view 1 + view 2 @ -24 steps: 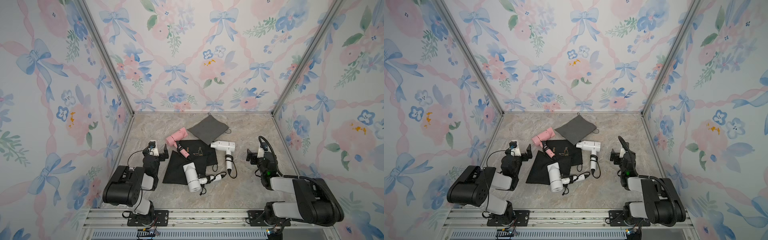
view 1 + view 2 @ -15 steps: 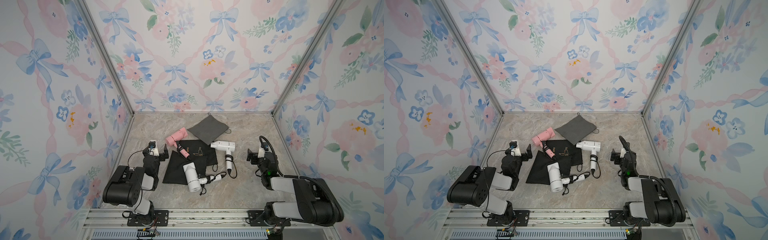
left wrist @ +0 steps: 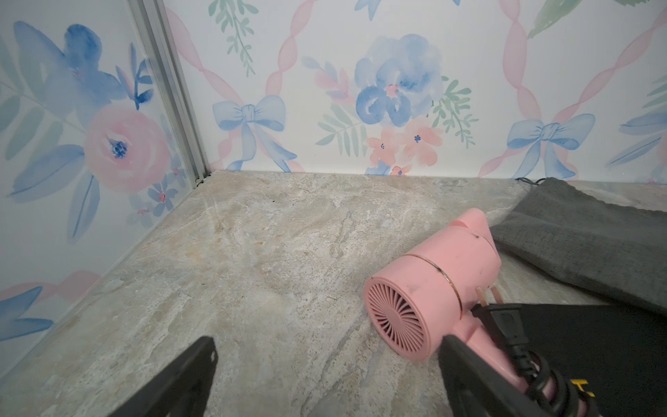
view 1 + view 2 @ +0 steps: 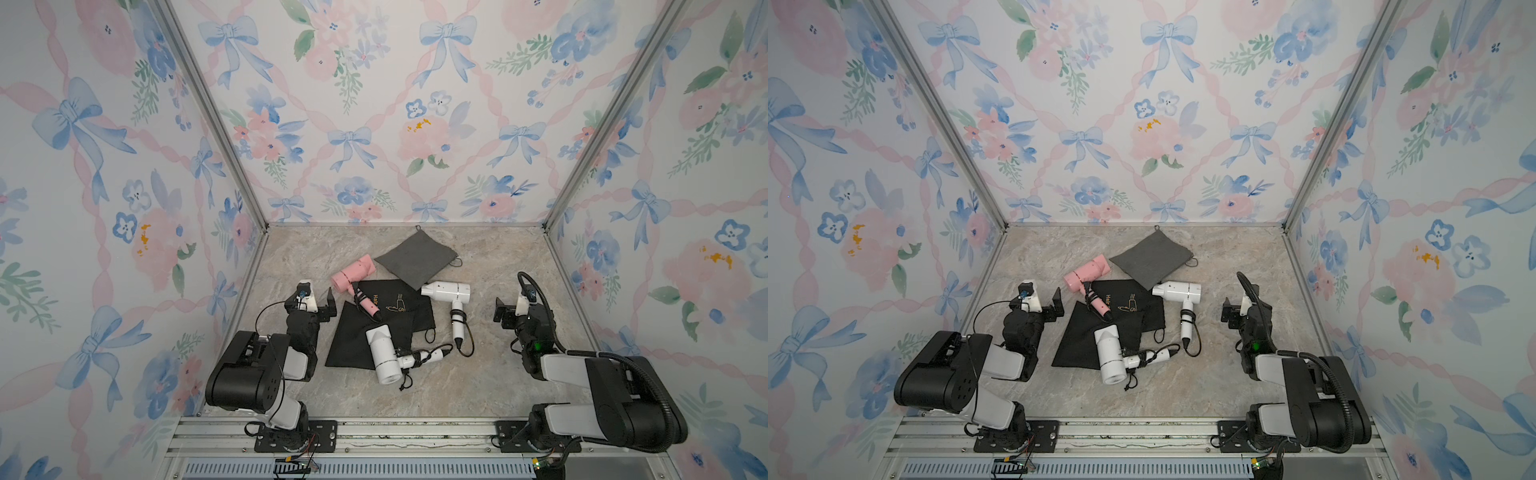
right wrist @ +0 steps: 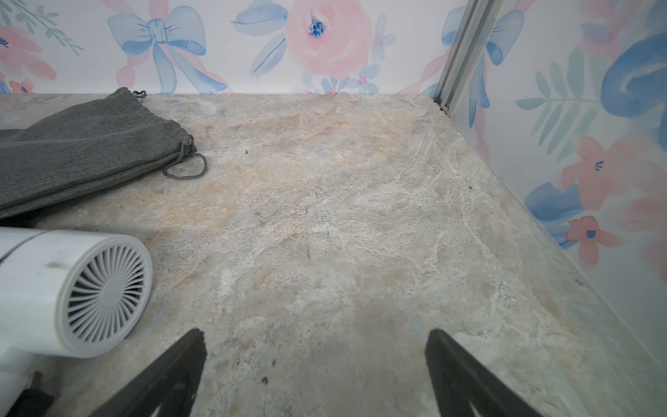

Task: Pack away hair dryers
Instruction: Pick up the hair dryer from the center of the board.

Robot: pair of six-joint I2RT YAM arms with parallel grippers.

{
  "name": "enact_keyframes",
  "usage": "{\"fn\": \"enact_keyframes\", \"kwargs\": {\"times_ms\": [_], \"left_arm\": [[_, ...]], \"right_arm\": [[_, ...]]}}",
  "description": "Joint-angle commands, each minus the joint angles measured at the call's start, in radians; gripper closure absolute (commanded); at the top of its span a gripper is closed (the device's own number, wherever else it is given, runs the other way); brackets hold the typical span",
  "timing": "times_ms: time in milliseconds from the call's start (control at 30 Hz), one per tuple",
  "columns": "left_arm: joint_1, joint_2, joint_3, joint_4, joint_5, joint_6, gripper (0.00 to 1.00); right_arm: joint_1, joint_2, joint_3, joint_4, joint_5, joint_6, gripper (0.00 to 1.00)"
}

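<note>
Three hair dryers lie mid-table in both top views. The pink dryer (image 4: 353, 276) (image 3: 433, 289) rests by the back edge of a black pouch (image 4: 399, 301). One white dryer (image 4: 446, 291) (image 5: 54, 285) lies to the right. Another white dryer (image 4: 384, 353) sits on a second black pouch (image 4: 353, 336), nearer the front. My left gripper (image 4: 311, 305) (image 3: 328, 341) is open and empty just left of the pink dryer. My right gripper (image 4: 517, 313) (image 5: 315, 334) is open and empty over bare table, right of the white dryer.
A grey drawstring pouch (image 4: 415, 259) (image 5: 79, 148) lies flat behind the dryers. Flowered walls close in the marble table (image 4: 498, 374) on three sides. Dryer cords (image 4: 465, 345) trail loosely near the front dryer.
</note>
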Motion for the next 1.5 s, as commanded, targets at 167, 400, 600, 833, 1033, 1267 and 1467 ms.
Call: {"fn": "enact_keyframes", "kwargs": {"times_ms": [167,400,600,833,1033,1267,1467], "left_arm": [[-0.026,0.015,0.017,0.019,-0.065,0.022,0.02],[-0.046,-0.023,0.039,-0.038,-0.135,0.028,0.02],[-0.087,-0.072,0.193,-0.336,-0.248,0.042,0.02],[-0.125,-0.150,0.299,-0.509,-0.309,0.013,0.02],[-0.180,-0.183,0.417,-0.701,-0.330,-0.031,0.02],[-0.304,-0.212,0.565,-0.910,-0.317,-0.070,0.02],[-0.340,-0.219,0.704,-1.170,-0.242,-0.190,0.02]], "right_arm": [[-0.001,0.029,0.018,0.023,0.005,-0.006,0.03],[0.062,-0.057,0.068,-0.130,0.196,-0.020,0.03],[0.167,-0.135,0.342,-0.540,0.402,-0.037,0.03],[0.189,-0.165,0.514,-0.768,0.337,0.116,0.03],[0.246,-0.183,0.589,-0.942,0.280,0.168,0.03],[0.304,-0.318,0.539,-1.024,0.217,0.220,0.03],[0.384,-0.432,0.515,-1.156,0.223,0.261,0.03]]}}
